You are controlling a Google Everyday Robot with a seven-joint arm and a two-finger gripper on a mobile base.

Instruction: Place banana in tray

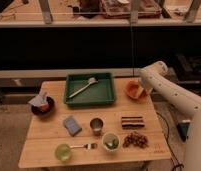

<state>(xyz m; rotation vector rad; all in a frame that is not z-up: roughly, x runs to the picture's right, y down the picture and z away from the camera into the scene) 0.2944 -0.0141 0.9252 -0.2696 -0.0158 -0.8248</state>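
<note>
Tool [140, 92] at bowl [131, 91], right of tray [90, 103]

Wooden table [46, 132] with green tray [89, 104], orange bowl [130, 90] beneath hand [140, 93], metal cup [96, 125]

Elevated front view of whole table [49, 141]

Banana [135, 93]: pale yellow, short, seemingly lying in orange bowl [130, 88], gripper [143, 96] at it. Tray [103, 95]: dark green, flat, just left of the bowl.
</note>
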